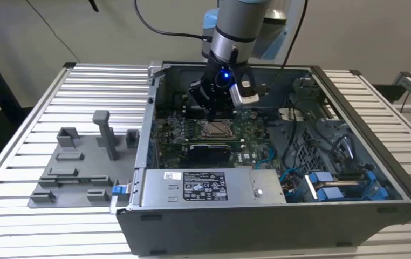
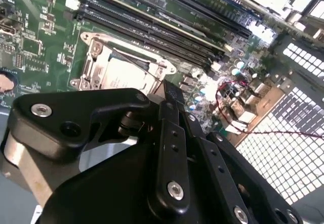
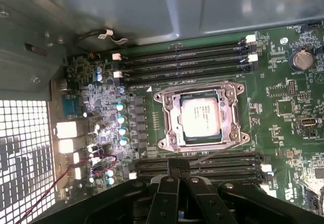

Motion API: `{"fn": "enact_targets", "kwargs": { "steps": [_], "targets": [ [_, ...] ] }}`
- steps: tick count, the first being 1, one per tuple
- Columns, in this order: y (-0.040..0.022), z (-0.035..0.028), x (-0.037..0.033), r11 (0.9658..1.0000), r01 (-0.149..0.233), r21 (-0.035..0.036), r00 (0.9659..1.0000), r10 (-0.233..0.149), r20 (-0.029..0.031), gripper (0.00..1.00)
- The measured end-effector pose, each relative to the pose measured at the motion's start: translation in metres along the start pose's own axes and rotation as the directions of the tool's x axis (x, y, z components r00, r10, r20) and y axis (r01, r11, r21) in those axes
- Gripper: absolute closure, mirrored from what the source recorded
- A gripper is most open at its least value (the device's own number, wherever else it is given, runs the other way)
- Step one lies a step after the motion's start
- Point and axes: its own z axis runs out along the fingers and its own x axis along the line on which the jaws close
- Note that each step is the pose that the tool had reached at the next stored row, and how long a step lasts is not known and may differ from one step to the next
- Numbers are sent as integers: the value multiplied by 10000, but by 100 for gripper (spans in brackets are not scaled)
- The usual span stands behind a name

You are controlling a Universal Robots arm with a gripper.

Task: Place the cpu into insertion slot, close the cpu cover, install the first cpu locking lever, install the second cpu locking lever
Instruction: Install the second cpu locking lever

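While the exterior view takes in the whole open computer case (image 1: 278, 162) on a ribbed white table (image 1: 40, 102), with the arm reaching down into it and the pincer (image 1: 218, 114) just above the green motherboard (image 1: 173, 137), the wrist views look straight onto that board. In the first wrist view the cpu (image 3: 201, 117), a flat square chip with a pale silvery-beige top, lies seated in the insertion slot (image 3: 201, 115), and the cpu cover (image 3: 174, 117), a thin silvery frame with a square cut-out, lies flat around it; faint print on the chip is too small to read. One thin wire lever (image 3: 215, 155) runs slanting from the socket's edge toward the pincer, and I cannot tell whether it is latched. Long black memory slots (image 3: 187, 62) lie on both sides of the socket, and a round coin battery (image 3: 302, 59) sits near the board's corner. The second wrist view shows the socket tilted and partly hidden behind the pincer's black, bolted linkage (image 2: 169, 148), whose fingers look drawn close together and hold nothing, near the socket's edge. The exterior view adds a grey moulded fixture tray (image 1: 80, 162) on the table at its left and a silvery box with a white printed label (image 1: 205, 186), unreadable, at the case's near side.
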Motion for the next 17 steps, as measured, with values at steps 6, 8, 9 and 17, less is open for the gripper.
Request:
{"fn": "enact_targets", "kwargs": {
  "steps": [6, 8, 9, 17],
  "targets": [
    [0, 16, 22, 10000, -2, -2, 10000, 2, 7, 89],
    [-2, 19, 25, 10000, -1, 1, 10000, 1, 5, 89],
    [-2, 21, 30, 10000, -3, 1, 10000, 3, 6, 89],
    [-11, 74, 62, 10000, -2, -1, 10000, 2, 6, 89]
  ]
}}
